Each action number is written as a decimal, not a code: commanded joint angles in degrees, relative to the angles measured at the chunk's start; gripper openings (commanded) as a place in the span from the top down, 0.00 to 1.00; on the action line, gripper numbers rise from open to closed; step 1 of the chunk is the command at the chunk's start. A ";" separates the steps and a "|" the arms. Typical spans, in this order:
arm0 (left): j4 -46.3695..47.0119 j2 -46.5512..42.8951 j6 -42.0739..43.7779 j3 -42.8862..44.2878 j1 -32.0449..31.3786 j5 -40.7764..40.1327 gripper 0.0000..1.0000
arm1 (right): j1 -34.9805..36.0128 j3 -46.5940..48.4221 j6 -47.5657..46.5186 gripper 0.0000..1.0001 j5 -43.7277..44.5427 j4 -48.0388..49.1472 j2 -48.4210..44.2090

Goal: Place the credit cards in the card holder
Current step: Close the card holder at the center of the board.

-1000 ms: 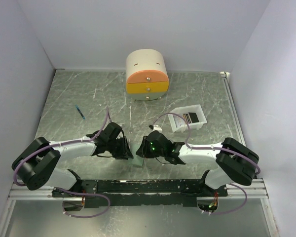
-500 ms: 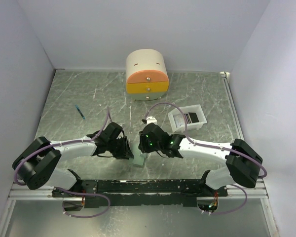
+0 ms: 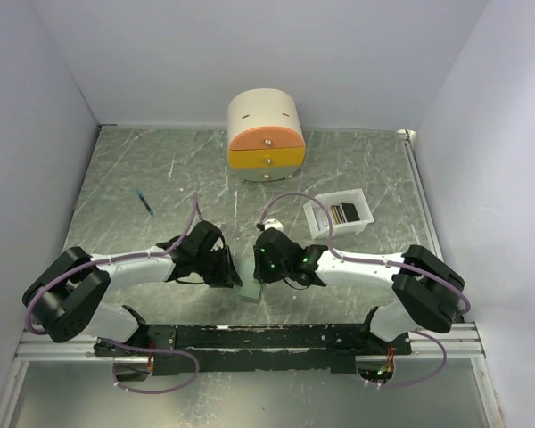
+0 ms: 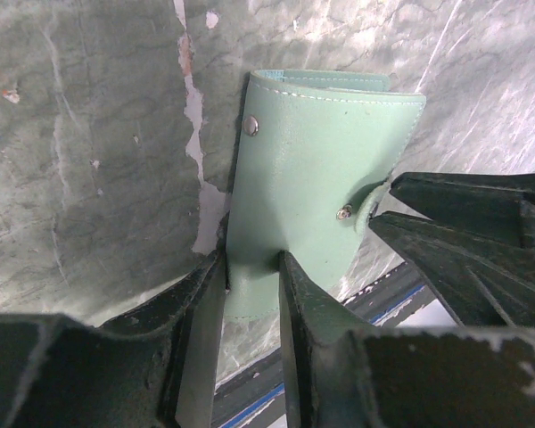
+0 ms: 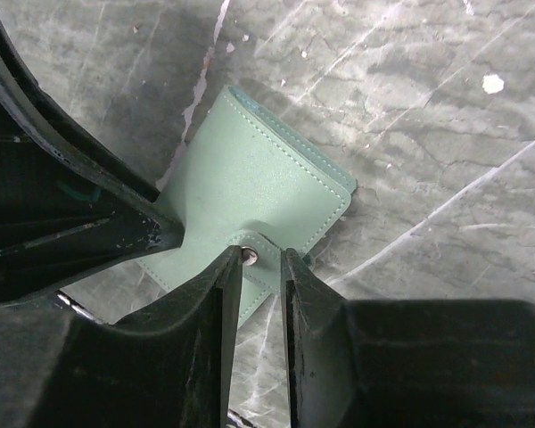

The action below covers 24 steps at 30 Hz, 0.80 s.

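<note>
The card holder [image 3: 250,291], a pale grey-green folded wallet, stands between both grippers near the table's front edge. My left gripper [image 3: 235,278] is shut on its lower edge, and the left wrist view shows the holder [image 4: 321,160] pinched between the jaws [image 4: 250,263]. My right gripper [image 3: 262,271] is part open at the snap tab of the holder [image 5: 250,187], with its fingertips [image 5: 260,259] on either side of the metal stud. The right fingers [image 4: 446,205] also show beside the tab. The credit cards [image 3: 343,213], dark with pale stripes, lie in the white tray.
The white tray [image 3: 319,228] sits to the right of centre. A round cream-and-orange drawer box [image 3: 266,134] stands at the back. A blue pen [image 3: 144,203] lies on the left. Walls enclose the table on three sides.
The right arm has shifted slightly, turning its gripper at the holder, and its jaws have narrowed. The left arm and the holder have stayed put.
</note>
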 commanded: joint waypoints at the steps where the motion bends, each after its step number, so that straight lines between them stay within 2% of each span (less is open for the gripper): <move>1: -2.09 2.15 1.16 -1.68 -0.70 -4.41 0.63 | -0.25 -1.32 2.91 0.75 -1.24 3.14 0.80; 24: -2.13 2.86 1.42 -1.19 -0.79 -4.60 0.63 | -0.19 -2.52 3.56 0.81 -5.70 7.11 2.23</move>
